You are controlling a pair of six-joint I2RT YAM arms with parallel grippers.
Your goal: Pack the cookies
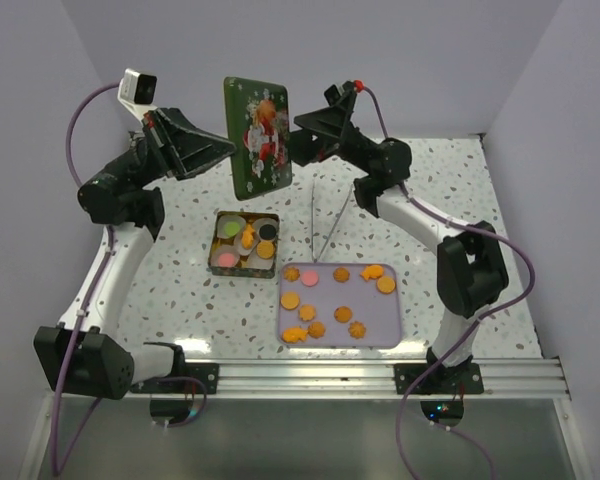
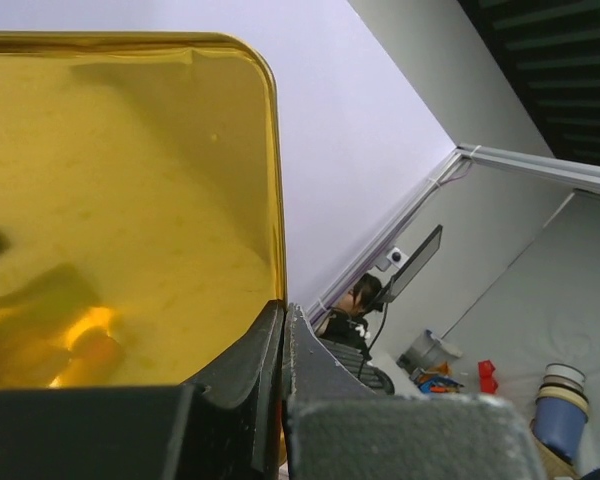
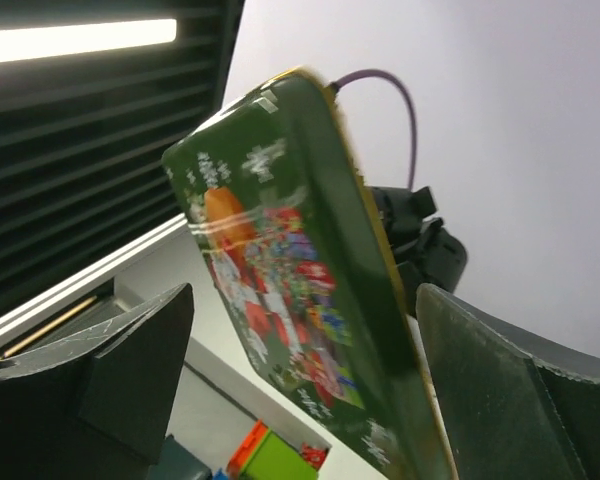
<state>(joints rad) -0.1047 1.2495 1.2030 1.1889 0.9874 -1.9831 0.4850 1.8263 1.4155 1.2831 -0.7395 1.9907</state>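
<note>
Cookies (image 1: pixel 342 314), mostly orange, lie on a lavender tray (image 1: pixel 380 330) front-centre; a few sit in the open tin (image 1: pixel 242 270) beside it. Above, left gripper (image 1: pixel 227 150) pinches the green lid (image 1: pixel 258 135) upright; right gripper (image 1: pixel 298 140) is spread wide at the opposite edge. Probably best: right closes squarely before left releases.

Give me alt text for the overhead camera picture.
The left end effector holds a green tin lid upright in the air, the open right end effector at its other edge. Below sit an open tin and a tray of cookies.
</note>
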